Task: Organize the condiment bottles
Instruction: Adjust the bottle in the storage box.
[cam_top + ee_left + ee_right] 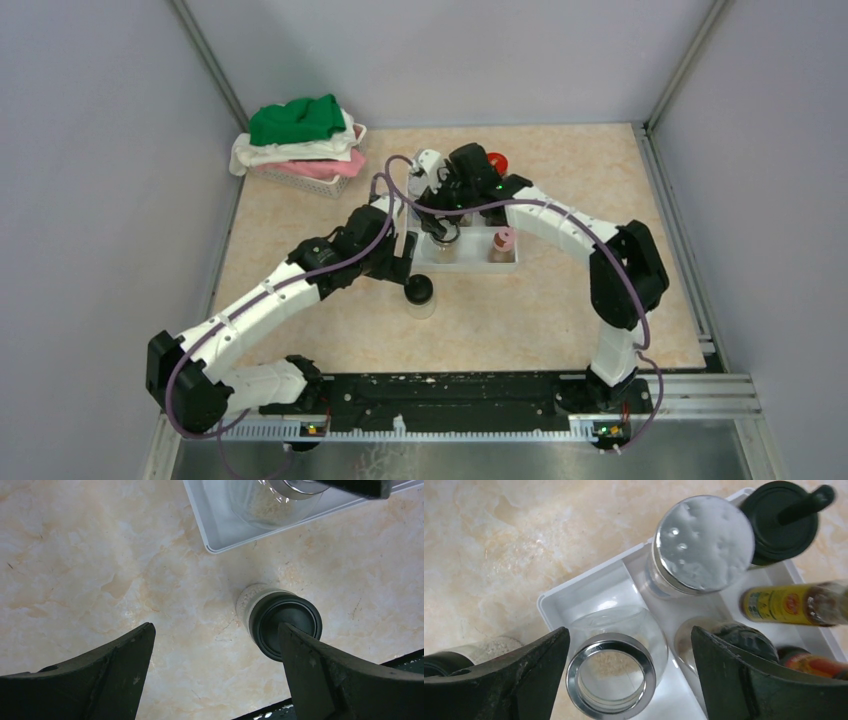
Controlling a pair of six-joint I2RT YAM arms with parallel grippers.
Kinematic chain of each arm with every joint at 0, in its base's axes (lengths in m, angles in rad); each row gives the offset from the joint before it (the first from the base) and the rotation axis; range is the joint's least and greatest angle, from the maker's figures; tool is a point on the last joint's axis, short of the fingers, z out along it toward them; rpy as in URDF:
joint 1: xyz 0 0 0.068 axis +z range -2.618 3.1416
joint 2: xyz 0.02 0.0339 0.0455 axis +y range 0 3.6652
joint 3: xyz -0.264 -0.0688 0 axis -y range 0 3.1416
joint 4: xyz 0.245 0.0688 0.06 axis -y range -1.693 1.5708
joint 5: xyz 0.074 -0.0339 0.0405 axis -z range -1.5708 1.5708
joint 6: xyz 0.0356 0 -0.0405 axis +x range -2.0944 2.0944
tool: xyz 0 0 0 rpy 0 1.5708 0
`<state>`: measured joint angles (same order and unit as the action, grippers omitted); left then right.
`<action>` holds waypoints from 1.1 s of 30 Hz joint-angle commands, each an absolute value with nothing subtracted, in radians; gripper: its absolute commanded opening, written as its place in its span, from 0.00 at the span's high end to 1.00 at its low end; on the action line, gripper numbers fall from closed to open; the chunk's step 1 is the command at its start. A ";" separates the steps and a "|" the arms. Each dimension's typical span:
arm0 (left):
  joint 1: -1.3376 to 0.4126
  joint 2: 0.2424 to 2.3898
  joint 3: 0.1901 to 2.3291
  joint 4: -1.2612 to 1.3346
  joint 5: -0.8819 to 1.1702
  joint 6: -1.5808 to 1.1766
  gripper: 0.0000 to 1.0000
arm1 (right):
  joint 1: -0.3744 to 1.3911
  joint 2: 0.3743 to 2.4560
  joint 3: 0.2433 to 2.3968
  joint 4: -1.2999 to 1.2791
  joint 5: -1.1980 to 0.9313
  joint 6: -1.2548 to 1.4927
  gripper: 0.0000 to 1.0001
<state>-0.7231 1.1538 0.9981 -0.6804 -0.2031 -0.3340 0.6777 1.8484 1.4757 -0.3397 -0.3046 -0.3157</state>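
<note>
The white tray [510, 262] holds several condiment bottles. My right gripper [441, 222] hangs open over its front left corner. In the right wrist view the right gripper [630, 632] straddles a silver-rimmed glass jar [611, 672] of pale grains, with a gap only on the right. Behind it stand a silver-capped jar [704, 542] and a black-capped jar [779, 520]; an amber bottle [794, 605] lies at the right. My left gripper [215, 630] is open and empty above the table. A black-capped jar [285, 625] stands on the table beside its right finger [320, 670], also seen from above [420, 292].
A pink-capped jar [503, 240] stands at the tray's front right, and a red cap [497, 162] shows behind the arms. A basket of folded cloths [300, 150] sits at the back left. The tray's corner [220, 535] lies just beyond the left gripper.
</note>
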 commanded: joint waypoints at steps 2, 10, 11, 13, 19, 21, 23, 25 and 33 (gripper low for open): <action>-0.719 1.108 0.991 -0.661 -0.209 -0.327 0.01 | 0.672 1.699 1.504 -0.305 -0.149 -0.190 0.24; -0.719 1.097 0.982 -0.654 -0.191 -0.336 0.01 | 0.671 1.627 1.400 -0.371 -0.028 -0.117 0.73; -0.719 1.095 0.982 -0.653 -0.189 -0.337 0.01 | 0.671 1.628 1.394 -0.379 -0.032 -0.111 0.76; -0.719 1.093 0.982 -0.653 -0.186 -0.339 0.01 | 0.671 1.635 1.384 -0.385 -0.036 -0.090 0.84; -0.719 1.078 0.982 -0.666 -0.193 -0.341 0.01 | 0.672 1.694 1.358 -0.393 -0.058 -0.043 0.90; -0.719 1.073 0.980 -0.669 -0.198 -0.342 0.01 | 0.671 1.716 1.353 -0.394 -0.066 -0.031 0.90; -0.719 1.072 0.977 -0.670 -0.199 -0.343 0.01 | 0.672 1.730 1.347 -0.390 -0.073 -0.026 0.90; -0.719 1.072 0.973 -0.669 -0.199 -0.345 0.01 | 0.671 1.742 1.342 -0.383 -0.080 -0.023 0.90; -0.720 1.074 0.968 -0.663 -0.199 -0.342 0.01 | 0.671 1.724 1.325 -0.375 -0.026 -0.013 0.91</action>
<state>-0.7216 1.0946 0.9741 -0.6815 -0.1986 -0.3397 0.6758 1.7329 1.3476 -0.3836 -0.0601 -0.0307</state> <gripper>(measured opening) 0.987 0.097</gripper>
